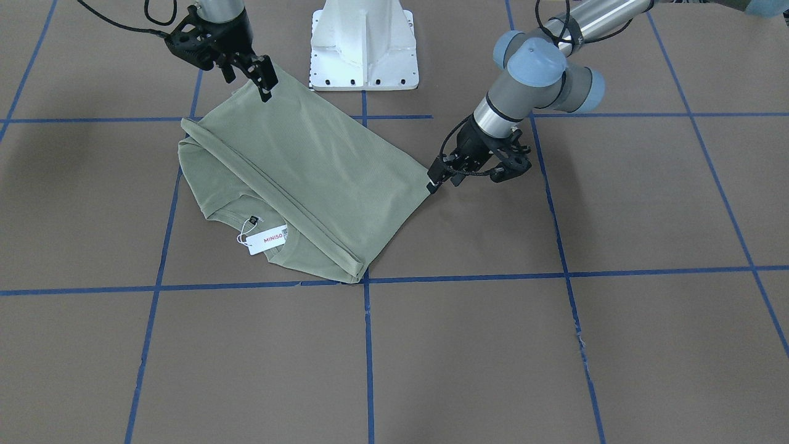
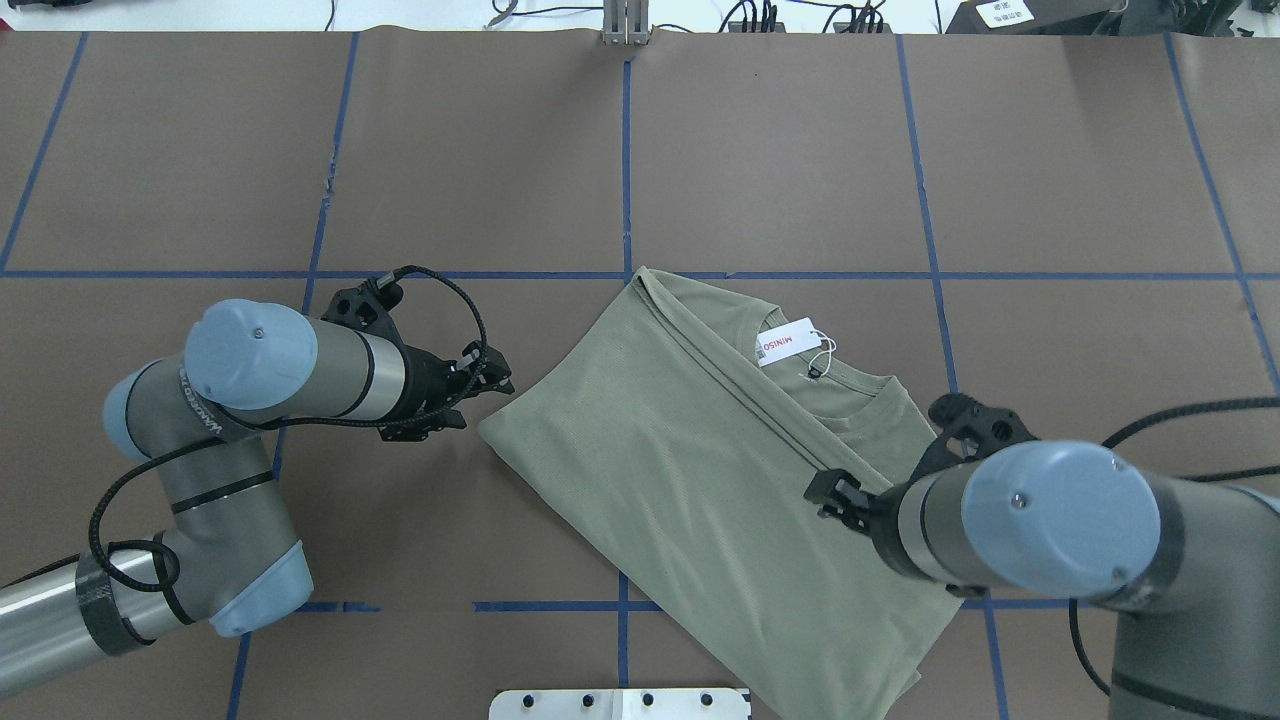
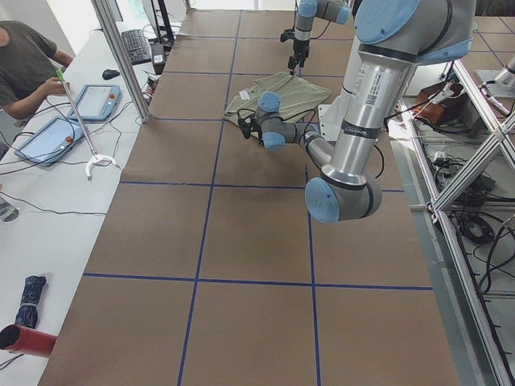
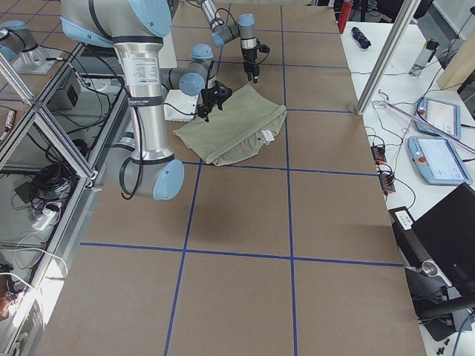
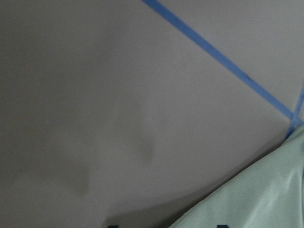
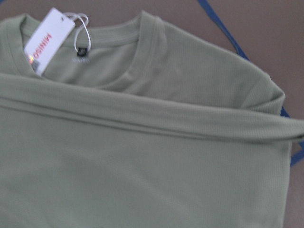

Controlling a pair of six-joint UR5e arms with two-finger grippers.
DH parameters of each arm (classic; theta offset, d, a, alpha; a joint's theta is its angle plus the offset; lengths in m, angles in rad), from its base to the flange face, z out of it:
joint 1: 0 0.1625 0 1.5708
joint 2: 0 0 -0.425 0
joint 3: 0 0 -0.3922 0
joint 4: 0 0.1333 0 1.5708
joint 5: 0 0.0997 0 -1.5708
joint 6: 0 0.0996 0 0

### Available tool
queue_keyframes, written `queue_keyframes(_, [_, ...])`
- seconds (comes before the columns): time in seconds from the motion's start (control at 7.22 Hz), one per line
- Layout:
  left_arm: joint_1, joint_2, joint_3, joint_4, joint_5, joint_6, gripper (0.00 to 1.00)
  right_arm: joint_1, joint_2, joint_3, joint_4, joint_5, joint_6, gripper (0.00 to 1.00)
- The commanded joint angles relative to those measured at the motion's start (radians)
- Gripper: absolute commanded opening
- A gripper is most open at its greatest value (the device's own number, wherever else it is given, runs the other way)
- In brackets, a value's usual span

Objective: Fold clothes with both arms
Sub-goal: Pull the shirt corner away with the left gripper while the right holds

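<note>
The sage-green shirt lies flat on the brown table, one sleeve folded across it in a diagonal band. Its collar and white MINISO tag point away from the robot. My left gripper is low at one hem corner, open, fingers just above the corner's edge. In the left wrist view the shirt fills only the lower right corner. My right gripper hangs open over the body of the shirt, above the cloth. The right wrist view looks down on the shirt and tag, with no fingers in view.
The white pedestal base stands just behind the shirt's hem. Blue tape lines grid the table. A person sits at a side bench with tablets, beyond the table's far long edge.
</note>
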Motion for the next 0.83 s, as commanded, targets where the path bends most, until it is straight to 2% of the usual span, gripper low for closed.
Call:
queue_keyframes(0.0, [0.030,-0.010,0.002,0.033,0.014,-0.010,0.75,0.112,0.011,-0.040,0.004,0.061,-0.095,1.00])
queue_keyframes(0.14, [0.042,-0.010,0.008,0.033,0.012,-0.010,0.74,0.115,0.013,-0.043,0.004,0.061,-0.097,1.00])
queue_keyframes(0.28, [0.050,-0.010,0.008,0.035,0.012,-0.012,0.67,0.115,0.013,-0.043,0.004,0.061,-0.097,1.00])
queue_keyframes(0.55, [0.050,-0.010,-0.003,0.033,0.012,-0.064,0.00,0.120,0.013,-0.043,0.004,0.052,-0.097,1.00])
queue_keyframes(0.69, [0.049,-0.005,-0.002,0.035,0.012,-0.060,0.00,0.126,0.014,-0.043,0.004,0.049,-0.097,1.00])
